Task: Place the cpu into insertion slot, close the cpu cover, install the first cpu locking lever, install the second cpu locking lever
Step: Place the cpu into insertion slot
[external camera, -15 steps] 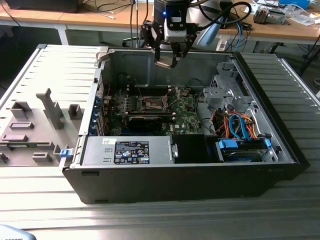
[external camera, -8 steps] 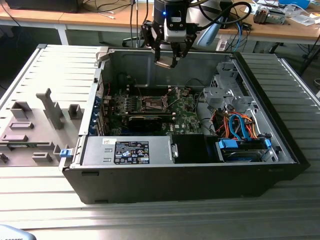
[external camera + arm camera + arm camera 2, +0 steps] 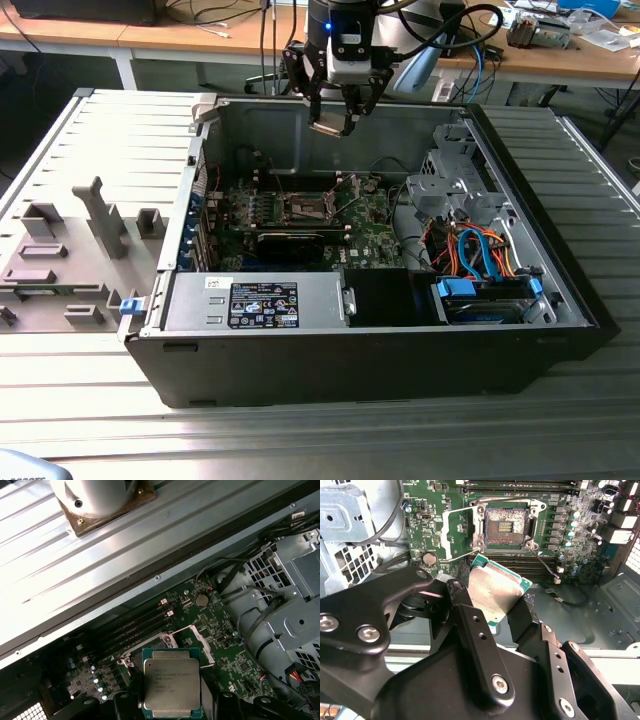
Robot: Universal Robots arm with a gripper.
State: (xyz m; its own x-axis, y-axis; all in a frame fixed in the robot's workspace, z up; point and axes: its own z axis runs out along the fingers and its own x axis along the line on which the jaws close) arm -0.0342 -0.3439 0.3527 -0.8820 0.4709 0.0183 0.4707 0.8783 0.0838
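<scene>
A ribbed metal table (image 3: 300, 440) carries an open, dark computer case (image 3: 350, 365) lying on its side, with wooden desks (image 3: 200, 35) and cables behind it.

The black claw (image 3: 335, 115) hangs above the case near its far wall, its two fingers (image 3: 462, 602) closed on the cpu (image 3: 328, 126). In both wrist views the cpu (image 3: 492, 592) is pinched by opposite edges, clear of the board below.

The cpu (image 3: 171, 682) is a thin, near-square chip: a silvery-grey metal lid with stepped corners, sitting on a green board that shows as a narrow border all round. It is held roughly flat, lid facing up toward the wrist, slightly tilted in the exterior view. It is too nearly square to show a clear long axis. Several lines of small dark print run across the lid.

Well below it lies the green motherboard (image 3: 370, 235). The slot (image 3: 506, 527) is a dark square recess with gold contacts and a silvery rim, and holds no chip. The cover (image 3: 446, 535), a thin metal frame, is swung open and lies just beside the slot.

Toward the case's near wall, a grey power supply (image 3: 265, 303) carries a black label with white print.
</scene>
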